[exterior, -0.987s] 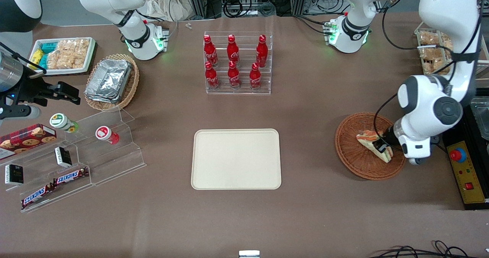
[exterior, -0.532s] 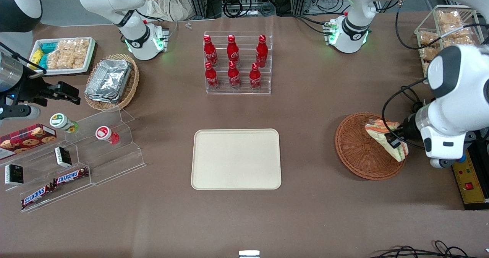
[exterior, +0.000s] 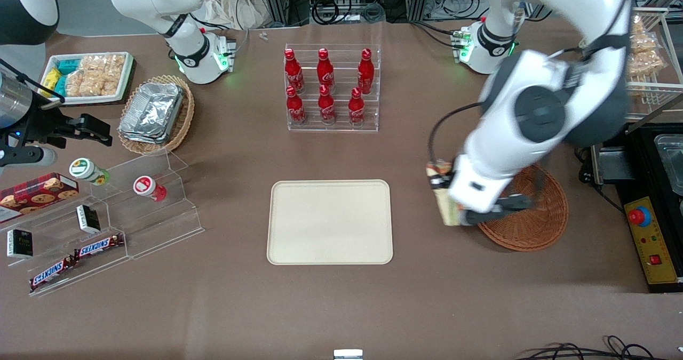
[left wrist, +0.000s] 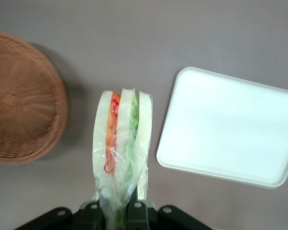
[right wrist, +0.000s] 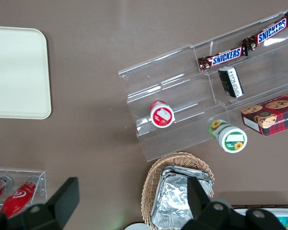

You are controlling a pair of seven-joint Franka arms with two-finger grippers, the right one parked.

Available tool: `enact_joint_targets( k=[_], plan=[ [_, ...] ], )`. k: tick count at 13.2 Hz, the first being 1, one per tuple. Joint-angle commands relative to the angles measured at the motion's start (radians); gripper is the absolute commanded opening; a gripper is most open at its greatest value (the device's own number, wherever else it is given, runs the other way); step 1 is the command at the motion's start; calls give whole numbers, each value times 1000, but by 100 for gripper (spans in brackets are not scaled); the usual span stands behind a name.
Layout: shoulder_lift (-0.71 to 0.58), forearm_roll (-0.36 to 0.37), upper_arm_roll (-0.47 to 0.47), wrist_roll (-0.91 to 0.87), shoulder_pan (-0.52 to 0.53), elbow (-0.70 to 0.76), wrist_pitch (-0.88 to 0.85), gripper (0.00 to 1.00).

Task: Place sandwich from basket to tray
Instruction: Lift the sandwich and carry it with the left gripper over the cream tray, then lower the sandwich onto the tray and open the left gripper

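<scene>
My left gripper [exterior: 447, 197] is shut on the wrapped sandwich [exterior: 444, 196] and holds it in the air over the bare table, between the reddish-brown wicker basket [exterior: 539, 218] and the cream tray [exterior: 330, 222]. In the left wrist view the sandwich [left wrist: 122, 139] hangs from my gripper [left wrist: 117, 213], showing pale bread with orange-red and green layers in clear wrap. The basket [left wrist: 19, 98] in that view has nothing in it, and the tray [left wrist: 230, 127] is bare. My arm hides part of the basket in the front view.
A clear rack of red cola bottles [exterior: 332, 89] stands farther from the front camera than the tray. A paler basket of foil containers [exterior: 155, 113], a white snack tray [exterior: 88, 77] and clear shelves of snacks [exterior: 106, 232] lie toward the parked arm's end. A control box [exterior: 653, 242] sits beside the basket.
My gripper has lifted the sandwich out of the basket and carried it sideways toward the tray; it now hangs past the basket's rim.
</scene>
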Motion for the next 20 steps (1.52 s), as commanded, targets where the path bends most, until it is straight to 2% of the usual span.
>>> enact_joint_targets(
  k=[1,3,6,10,11,12,13,14,18,20],
  plan=[
    [132,38,9,48,-77,77,48,0],
    [207,39,10,49,-92,76,143,0],
    [312,111,12,42,-132,76,268,0],
    [392,116,15,8,-163,73,359,0],
    [401,115,15,3,-163,72,359,17],
    [399,121,15,3,-168,66,356,71],
    [398,125,16,3,-177,62,355,100],
    [390,141,16,2,-175,62,353,100],
    [277,118,15,-15,-112,63,321,100],
    [181,118,15,-6,-50,65,211,100]
  ],
)
